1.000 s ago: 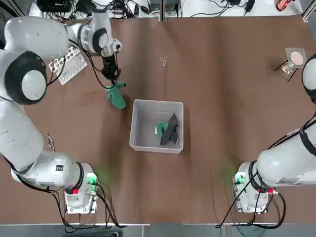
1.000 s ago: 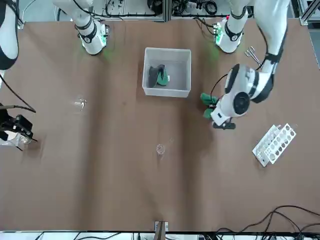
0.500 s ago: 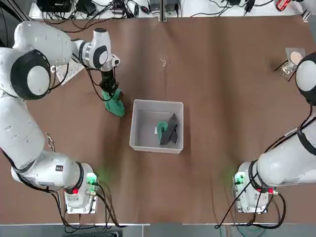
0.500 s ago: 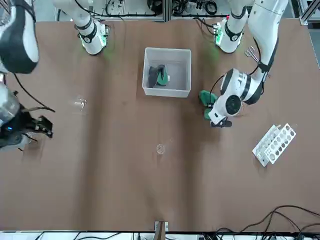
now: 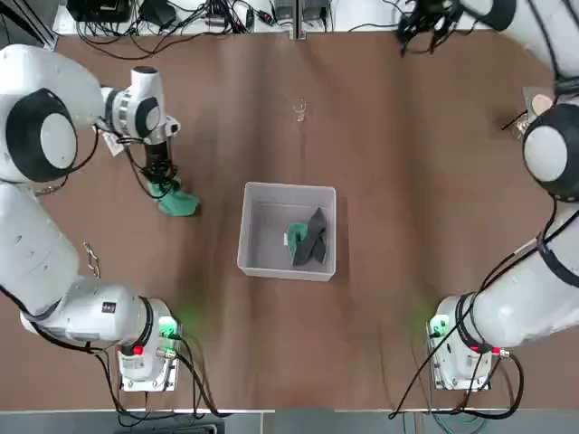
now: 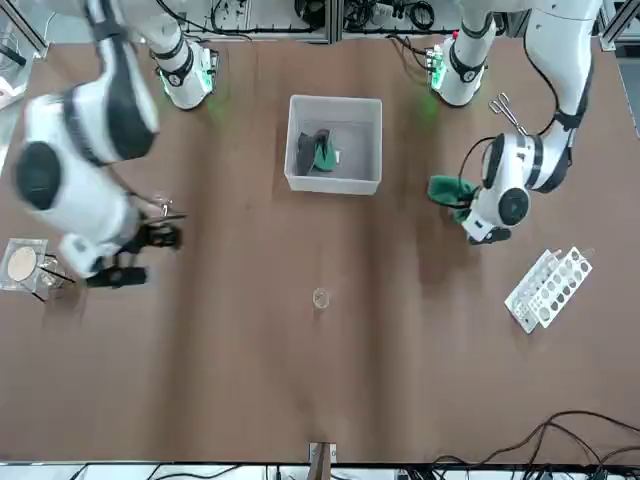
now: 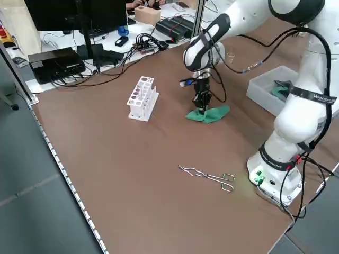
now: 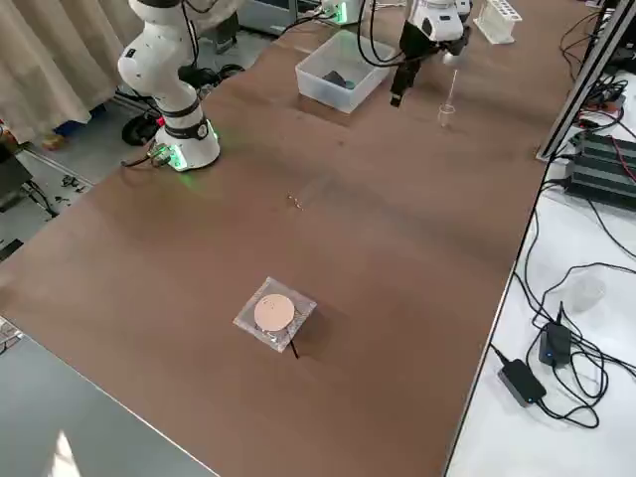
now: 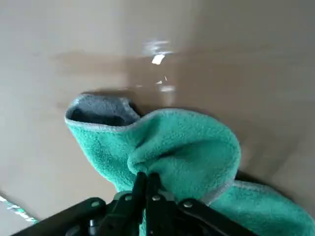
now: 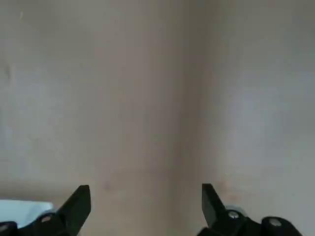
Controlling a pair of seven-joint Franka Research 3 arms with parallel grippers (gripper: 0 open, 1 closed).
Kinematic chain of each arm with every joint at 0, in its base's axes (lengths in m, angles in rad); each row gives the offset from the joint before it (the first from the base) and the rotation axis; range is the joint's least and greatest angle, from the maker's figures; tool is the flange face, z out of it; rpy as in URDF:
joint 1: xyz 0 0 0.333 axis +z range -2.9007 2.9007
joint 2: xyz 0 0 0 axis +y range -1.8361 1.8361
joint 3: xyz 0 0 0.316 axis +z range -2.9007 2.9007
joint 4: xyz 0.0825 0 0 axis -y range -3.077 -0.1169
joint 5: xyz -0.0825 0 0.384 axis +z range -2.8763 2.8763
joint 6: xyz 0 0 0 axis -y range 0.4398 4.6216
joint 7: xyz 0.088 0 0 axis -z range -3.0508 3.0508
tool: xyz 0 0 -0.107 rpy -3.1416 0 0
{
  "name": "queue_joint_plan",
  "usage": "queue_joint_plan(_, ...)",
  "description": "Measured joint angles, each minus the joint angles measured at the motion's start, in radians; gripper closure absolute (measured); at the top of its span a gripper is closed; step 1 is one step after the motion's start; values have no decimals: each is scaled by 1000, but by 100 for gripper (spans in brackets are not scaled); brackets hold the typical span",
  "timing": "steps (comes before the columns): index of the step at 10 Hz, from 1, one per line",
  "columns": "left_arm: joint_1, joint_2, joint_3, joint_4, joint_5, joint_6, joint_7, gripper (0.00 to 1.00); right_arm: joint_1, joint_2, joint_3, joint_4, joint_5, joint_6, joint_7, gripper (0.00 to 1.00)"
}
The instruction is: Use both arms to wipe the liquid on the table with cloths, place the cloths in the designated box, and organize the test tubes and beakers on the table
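My left gripper [image 5: 159, 174] is shut on a bright green cloth [image 5: 177, 202] and presses it onto the table [image 5: 407, 226], left of the box [image 5: 256, 262]. In the left wrist view the fingers pinch a fold of the green cloth [image 9: 192, 152], and a shiny patch [image 9: 158, 59] glints on the tabletop beyond it. The box holds another cloth, green on one side and dark grey on the other. A tiny clear beaker [image 5: 300, 110] stands at the far middle. My right gripper [image 10: 145, 202] hangs open over bare table, raised above the right half.
A white tube rack [image 6: 548, 288] stands at the far left, and metal tweezers [image 7: 209, 177] lie near the left arm's base. A round dish on a clear square [image 8: 273, 313] sits at the far right. Another small glass piece [image 6: 160, 207] lies right of the box.
My left gripper has dragged the green cloth leftward, away from the box. The right arm has swung from beside the dish toward the table's middle, still open.
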Motion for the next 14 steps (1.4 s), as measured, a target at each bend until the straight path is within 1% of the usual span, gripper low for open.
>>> queue_joint_plan(1,2,-12,53,-13,17,1,25,96,63,-35,2,-92,2,75,92,0)
queue_joint_plan(2,6,-24,105,-23,22,2,61,96,134,-93,4,-227,3,196,195,0)
queue_joint_plan(3,7,-34,154,-28,34,2,97,96,210,-156,6,-383,3,330,304,0)
queue_joint_plan(4,10,-41,191,-31,67,3,119,96,289,-203,8,-524,3,449,422,0)
queue_joint_plan(5,13,-42,207,-32,93,20,123,96,374,-230,9,-630,3,548,550,0)
queue_joint_plan(6,12,-37,208,-32,101,55,122,96,464,-239,9,-687,2,619,678,0)
queue_joint_plan(7,7,-25,203,-29,101,82,118,96,546,-240,10,-705,2,665,790,0)
queue_joint_plan(8,-2,-8,191,-18,101,98,107,96,609,-235,10,-712,2,701,867,0)
queue_joint_plan(9,-8,4,155,2,100,112,79,96,649,-218,10,-720,2,738,903,0)
queue_joint_plan(10,-9,11,84,32,94,115,21,96,669,-181,9,-725,2,779,912,0)
queue_joint_plan(11,-15,20,14,66,78,115,-34,96,677,-128,7,-730,2,829,913,0)
queue_joint_plan(12,-23,33,-40,99,46,115,-65,96,684,-70,6,-731,2,880,917,0)
queue_joint_plan(13,-28,48,-79,134,9,115,-74,96,697,-22,6,-726,2,915,931,0)
queue_joint_plan(14,-27,59,-123,170,-28,117,-88,96,711,6,6,-712,2,923,938,0)
